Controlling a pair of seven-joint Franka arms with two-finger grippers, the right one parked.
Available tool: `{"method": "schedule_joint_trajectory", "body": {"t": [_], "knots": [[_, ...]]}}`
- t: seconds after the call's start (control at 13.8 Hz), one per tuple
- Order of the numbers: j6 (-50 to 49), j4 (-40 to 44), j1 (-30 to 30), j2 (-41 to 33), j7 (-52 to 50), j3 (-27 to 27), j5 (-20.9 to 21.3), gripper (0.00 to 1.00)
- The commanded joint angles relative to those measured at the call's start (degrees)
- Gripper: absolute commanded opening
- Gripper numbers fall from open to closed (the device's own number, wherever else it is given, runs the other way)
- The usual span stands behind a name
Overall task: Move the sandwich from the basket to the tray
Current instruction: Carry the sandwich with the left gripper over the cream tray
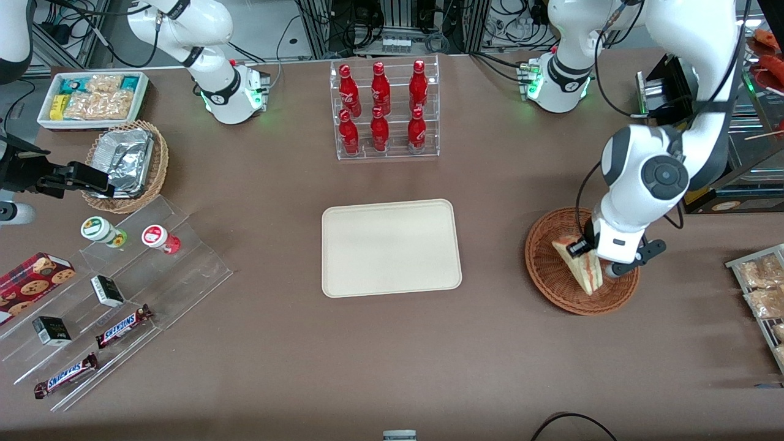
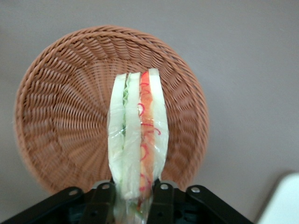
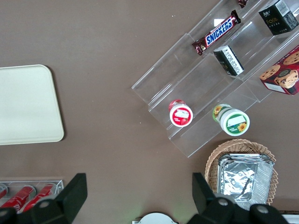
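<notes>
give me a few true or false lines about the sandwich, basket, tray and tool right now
1. The tool is shut on the sandwich. True.
2. The sandwich lies on the tray. False: the tray holds nothing and the sandwich is over the basket.
3. The basket holds a second sandwich. False: the held sandwich is the only one.
4. The tray sits nearer the front camera than the bottle rack. True.
5. The basket rests on the tray. False: it sits apart, toward the working arm's end.
</notes>
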Motion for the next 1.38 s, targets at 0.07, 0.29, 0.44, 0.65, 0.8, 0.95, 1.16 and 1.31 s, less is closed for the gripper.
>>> {"method": "schedule_joint_trajectory", "body": {"t": [0.07, 0.29, 0.44, 0.65, 0.8, 0.95, 1.16, 1.31], "knots": [[-9.3, 7.2, -0.3, -1.1, -4.4, -11.3, 1.2, 0.00], [-8.9, 10.0, -0.4, 0.8, -7.3, -21.5, 1.2, 0.00], [-7.8, 11.8, -0.4, 4.1, -7.6, -26.5, 1.4, 0.00], [-2.9, 14.3, -7.3, 10.6, -14.4, -27.5, 5.3, 0.00], [-1.1, 17.3, -11.4, 17.1, -21.9, -27.5, 13.6, 0.00], [-0.3, 20.7, -15.0, 23.6, -27.8, -27.3, 20.3, 0.00], [2.0, 23.8, -18.0, 30.5, -31.5, -27.2, 27.3, 0.00], [6.4, 23.7, -19.2, 33.1, -35.0, -26.3, 30.4, 0.00]]}}
